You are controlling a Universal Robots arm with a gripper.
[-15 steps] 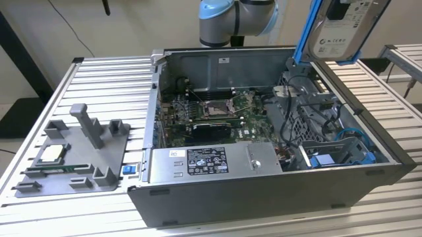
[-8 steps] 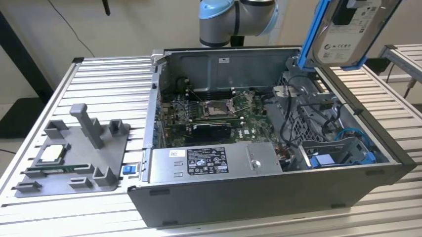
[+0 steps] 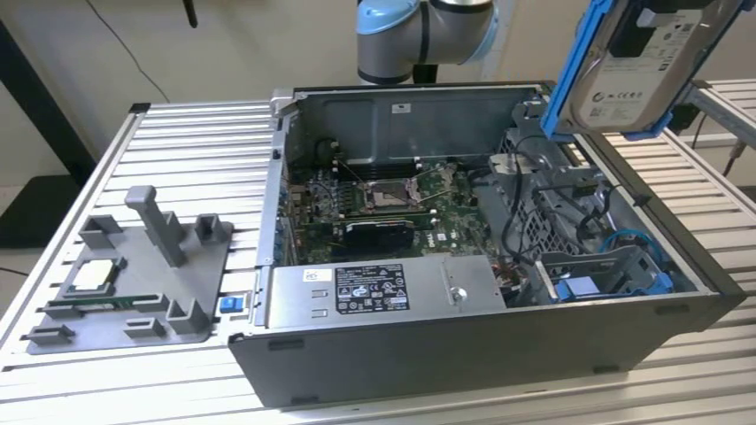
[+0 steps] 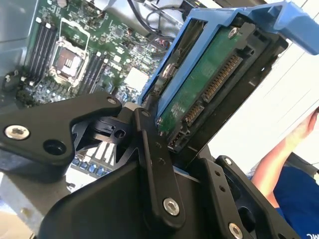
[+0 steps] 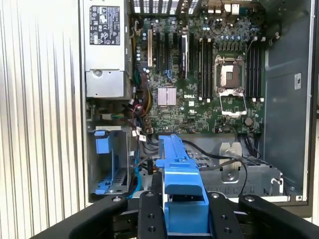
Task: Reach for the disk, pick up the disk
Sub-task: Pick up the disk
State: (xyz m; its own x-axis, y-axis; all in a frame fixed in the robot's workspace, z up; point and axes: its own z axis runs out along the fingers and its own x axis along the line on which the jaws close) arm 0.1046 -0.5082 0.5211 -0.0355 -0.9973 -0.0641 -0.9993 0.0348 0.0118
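Exterior view: flat silver metal disk (image 3: 644, 62) in bright blue plastic bracket, held high above the open grey metal computer case (image 3: 473, 354), at the exterior view's right. Grey plastic tray (image 3: 130, 292) on slatted table (image 3: 201, 142).

Second wrist view: black gripper (image 4: 164, 144) clamped on disk (image 4: 209, 84), connector edge showing; green motherboard (image 4: 75, 55) behind.

First wrist view: blue bracket (image 5: 182, 189) between gripper fingers (image 5: 149, 214).
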